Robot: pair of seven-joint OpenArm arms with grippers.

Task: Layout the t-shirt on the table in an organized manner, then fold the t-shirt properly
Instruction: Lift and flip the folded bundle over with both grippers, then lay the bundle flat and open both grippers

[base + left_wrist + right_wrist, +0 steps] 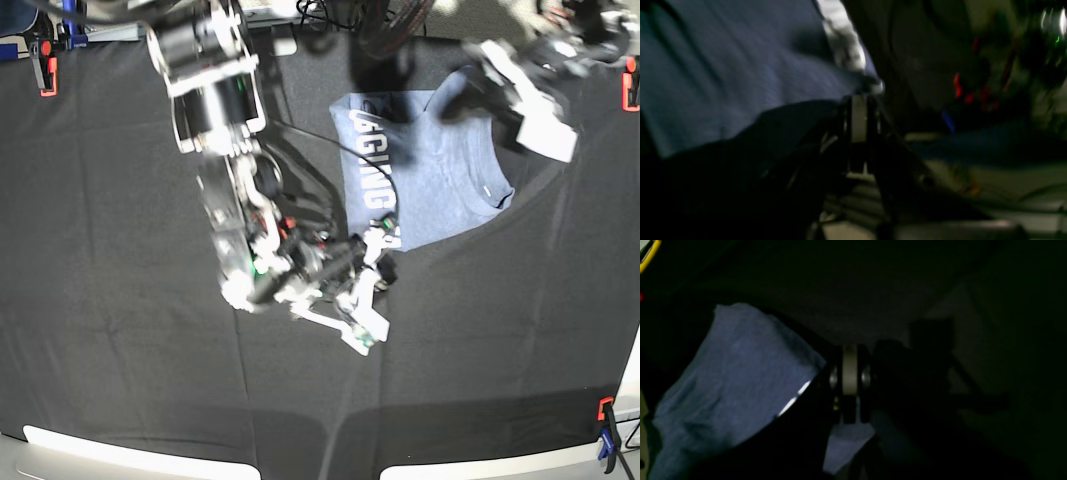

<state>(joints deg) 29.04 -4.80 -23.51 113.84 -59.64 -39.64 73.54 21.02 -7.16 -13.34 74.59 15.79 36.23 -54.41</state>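
Right hand [384, 243] clenched on t-shirt [425, 170] lower corner near lettering. Left hand [462, 98] clenched on far edge, upper right. Shirt folded to rough rectangle, held up off tabletop [120, 300], upper centre-right; long axis near-to-far, lettering along left edge, collar notch facing right.

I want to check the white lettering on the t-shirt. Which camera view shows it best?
The base view: the t-shirt is in full sight, its lettering readable. Both wrist views are dark and blurred, showing only blue cloth and a white streak.
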